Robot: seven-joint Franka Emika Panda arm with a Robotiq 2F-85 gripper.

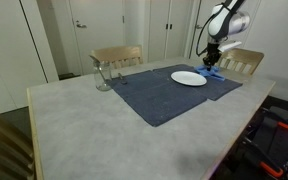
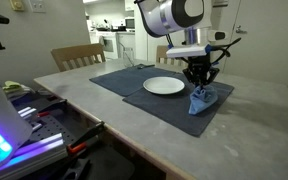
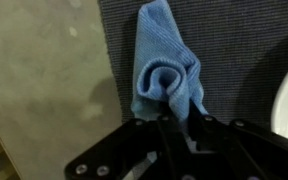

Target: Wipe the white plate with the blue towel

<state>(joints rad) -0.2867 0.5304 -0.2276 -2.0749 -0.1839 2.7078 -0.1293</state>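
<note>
Gripper [image 3: 182,120] pinches the blue towel [image 3: 162,55] at the edge of the mat [image 3: 234,50], just beside the white plate [image 2: 164,86].

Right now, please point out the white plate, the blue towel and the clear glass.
white plate [image 2: 164,86]: exterior view, middle of its face
blue towel [image 3: 162,45]: wrist view, upper fold
clear glass [image 1: 102,75]: exterior view, its side wall

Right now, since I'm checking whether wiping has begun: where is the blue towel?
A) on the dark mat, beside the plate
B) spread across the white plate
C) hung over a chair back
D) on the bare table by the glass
A: the blue towel sits bunched on the dark mat, next to the white plate rather than on it.
</note>
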